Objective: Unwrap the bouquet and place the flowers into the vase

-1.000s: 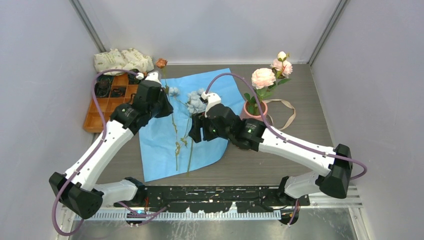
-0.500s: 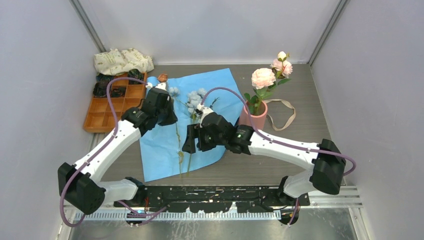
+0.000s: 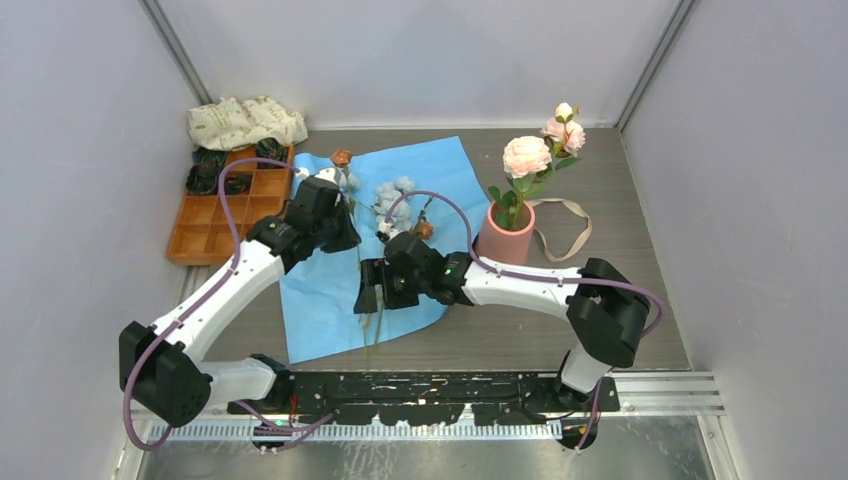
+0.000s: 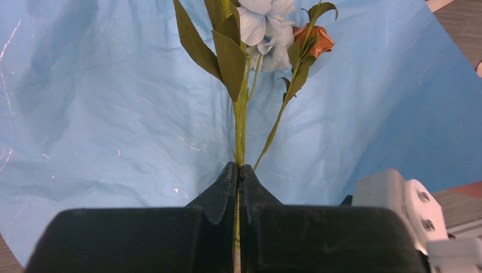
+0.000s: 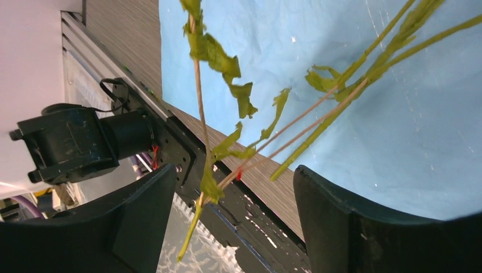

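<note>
**Left gripper clamped on stems; right gripper open at the stem ends**

Directions refer to the top view, with 12 o'clock at the far wall.

1. The tray (image 3: pixel 190 240) sits at 10 o'clock on the table. A cloth (image 3: pixel 245 122) lies at its 12 o'clock.
2. The paper (image 3: pixel 440 170) lies spread flat at the table centre.
3. The left gripper (image 4: pixel 238 169) is closed over the 10 o'clock part of the paper. In its wrist view the fingers meet, with green stems (image 4: pixel 239 131) pinched between them. Beyond the fingers, a pale blue bloom (image 4: pixel 258 17) shows at 12 o'clock and an orange bloom (image 4: pixel 318 40) at 1 o'clock.
4. The loose flowers (image 3: pixel 395 190) lie over the paper. Their heads point to 12 o'clock and their stem ends to 6 o'clock.
5. The right gripper (image 5: pixel 234 170) is at the 6 o'clock side of the paper with its jaws wide apart. Stem ends and leaves pass between the fingers. Whether they touch cannot be told.
6. The vase (image 3: pixel 505 238) stands upright at 3 o'clock, just beside the paper. It holds pink roses (image 3: pixel 527 155).
7. A ribbon (image 3: pixel 575 225) lies on the table at the vase's 3 o'clock.
</note>
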Tool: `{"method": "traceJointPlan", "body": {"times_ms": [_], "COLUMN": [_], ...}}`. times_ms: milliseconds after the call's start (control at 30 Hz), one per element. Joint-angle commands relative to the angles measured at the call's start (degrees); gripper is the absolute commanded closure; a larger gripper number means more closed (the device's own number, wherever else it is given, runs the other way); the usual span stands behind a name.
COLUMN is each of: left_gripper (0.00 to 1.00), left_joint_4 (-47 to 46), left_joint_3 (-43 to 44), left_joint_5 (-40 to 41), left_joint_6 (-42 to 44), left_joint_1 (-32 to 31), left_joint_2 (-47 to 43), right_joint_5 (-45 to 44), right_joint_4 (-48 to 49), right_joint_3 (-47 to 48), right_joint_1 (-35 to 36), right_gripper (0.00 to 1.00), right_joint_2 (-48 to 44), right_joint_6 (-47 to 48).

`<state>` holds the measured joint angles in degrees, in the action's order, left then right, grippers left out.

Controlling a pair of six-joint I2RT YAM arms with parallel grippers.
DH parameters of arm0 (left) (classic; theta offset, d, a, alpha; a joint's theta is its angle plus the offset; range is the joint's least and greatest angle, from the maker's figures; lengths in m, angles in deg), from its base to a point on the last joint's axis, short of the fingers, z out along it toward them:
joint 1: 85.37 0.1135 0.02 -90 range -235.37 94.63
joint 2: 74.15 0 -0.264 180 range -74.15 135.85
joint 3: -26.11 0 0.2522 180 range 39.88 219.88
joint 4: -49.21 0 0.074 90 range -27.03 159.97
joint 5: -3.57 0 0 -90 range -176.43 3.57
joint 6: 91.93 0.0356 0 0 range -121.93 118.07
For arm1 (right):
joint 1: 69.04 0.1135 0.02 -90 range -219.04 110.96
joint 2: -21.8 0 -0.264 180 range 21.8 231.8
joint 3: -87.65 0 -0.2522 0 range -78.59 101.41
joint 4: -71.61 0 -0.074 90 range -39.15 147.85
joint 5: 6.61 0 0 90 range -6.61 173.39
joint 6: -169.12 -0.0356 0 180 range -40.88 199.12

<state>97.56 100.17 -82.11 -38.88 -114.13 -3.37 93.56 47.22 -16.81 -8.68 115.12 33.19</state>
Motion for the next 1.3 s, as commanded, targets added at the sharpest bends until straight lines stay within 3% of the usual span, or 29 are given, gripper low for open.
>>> {"method": "traceJointPlan", "body": {"times_ms": [0,800,900,1267], "left_gripper": [0.99,0.99,0.99,0.99], "left_joint_4": [-1.94,-4.79,-6.24,-8.2], "left_joint_3": [3.04,-0.15,-1.57,-3.55], "left_joint_5": [-1.78,-11.02,-11.86,-12.05], "left_joint_6": [0.61,-3.51,-4.1,-4.38], "left_joint_1": [-0.12,-0.29,-0.69,-1.56], "left_joint_2": [-0.7,-2.22,-1.34,0.2], "right_joint_5": [1.07,1.94,1.95,2.61], "right_joint_4": [5.9,15.44,15.64,16.27], "right_joint_3": [1.02,-1.55,-1.65,-1.76], "right_joint_1": [-1.29,-6.04,-6.05,-6.11], "right_gripper": [0.19,0.23,0.3,0.76], "right_joint_2": [1.31,7.67,8.28,10.1], "right_joint_6": [-1.96,-6.57,-6.7,-7.05]}}
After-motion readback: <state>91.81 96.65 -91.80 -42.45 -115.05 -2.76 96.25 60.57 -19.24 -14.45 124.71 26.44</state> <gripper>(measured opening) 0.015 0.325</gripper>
